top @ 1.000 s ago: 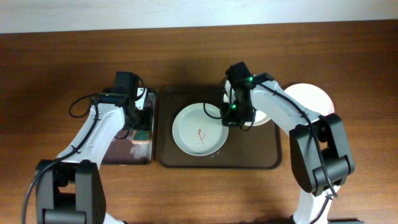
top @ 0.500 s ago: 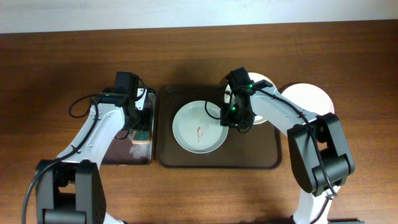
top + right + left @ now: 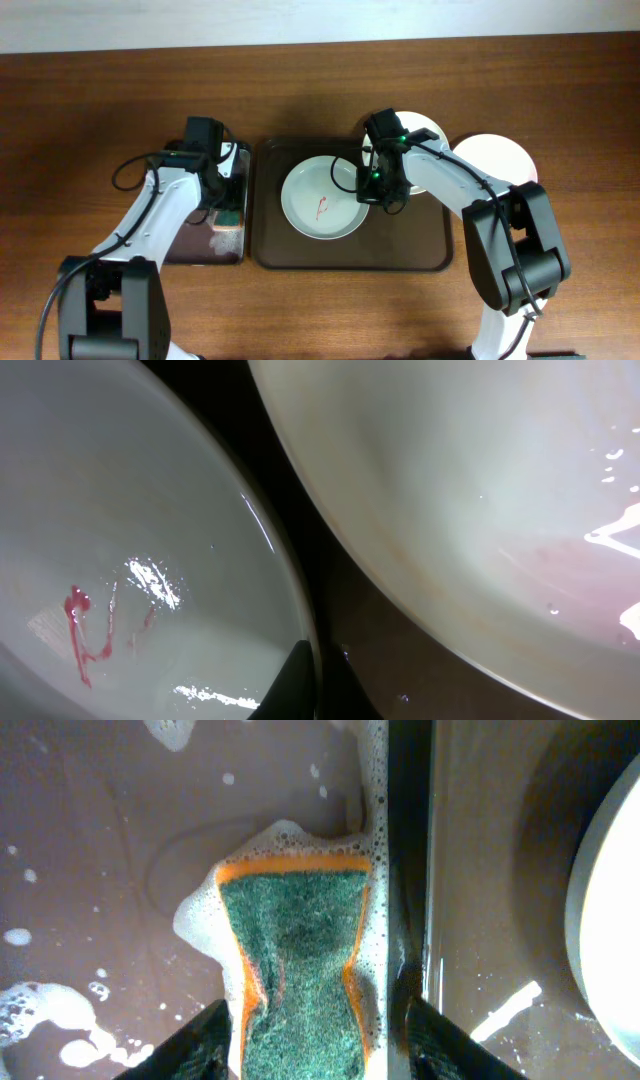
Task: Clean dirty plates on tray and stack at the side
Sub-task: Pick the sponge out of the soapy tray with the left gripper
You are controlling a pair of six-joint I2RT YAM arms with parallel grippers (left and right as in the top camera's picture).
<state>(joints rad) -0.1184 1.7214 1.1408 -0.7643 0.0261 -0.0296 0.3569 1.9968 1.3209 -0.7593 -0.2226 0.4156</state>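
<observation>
The plate with a red smear (image 3: 322, 197) lies on the left half of the dark brown tray (image 3: 400, 245). My right gripper (image 3: 372, 192) is shut on its right rim. In the right wrist view the fingers (image 3: 308, 682) pinch that rim, with the smeared plate (image 3: 150, 560) on the left and a second plate (image 3: 480, 490) on the right. That second plate (image 3: 420, 135) sits at the tray's back right, partly under my right arm. A third plate (image 3: 497, 160) lies on the table right of the tray. My left gripper (image 3: 320, 1040) is open, with a finger on either side of the sponge (image 3: 300, 950).
The green-orange sponge (image 3: 230, 215) lies in suds on the narrow black tray (image 3: 200, 245), left of the brown tray. The left wrist view shows the brown tray's floor (image 3: 490, 870) and the smeared plate's edge (image 3: 612, 920) beyond the black rim.
The smeared plate has shifted slightly toward the back of the tray with my right gripper on its rim. The left arm has not moved.
</observation>
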